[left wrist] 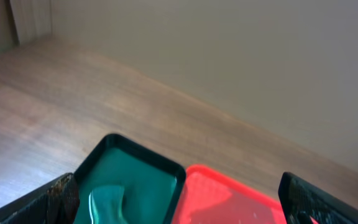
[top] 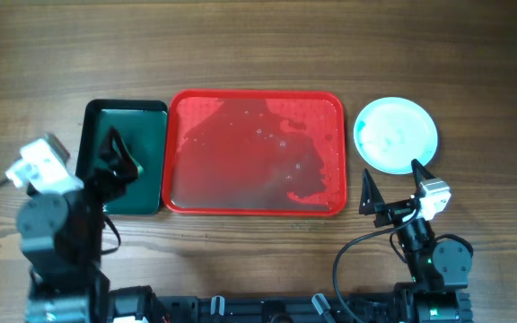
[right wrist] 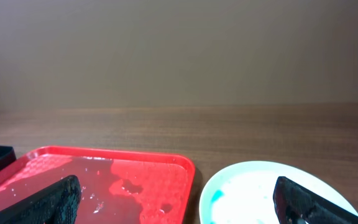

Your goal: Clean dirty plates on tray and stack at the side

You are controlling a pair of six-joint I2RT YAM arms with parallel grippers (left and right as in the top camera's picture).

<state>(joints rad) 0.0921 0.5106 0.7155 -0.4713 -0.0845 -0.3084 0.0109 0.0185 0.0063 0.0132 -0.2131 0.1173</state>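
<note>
Spread wide and holding nothing, the left gripper point(top: 119, 160) hung over the dark green tray point(top: 137, 126), its arm folded at the table's point(top: 258, 45) near left edge. The right gripper point(top: 393, 184) was equally splayed and bare, well above the wood just short of the plates point(top: 396, 135). They lay on the table right of the tray point(top: 254, 202), apart from it; only the top one showed, white tinged with aqua. The tray's red floor carried a wet sheen and droplets.
</note>
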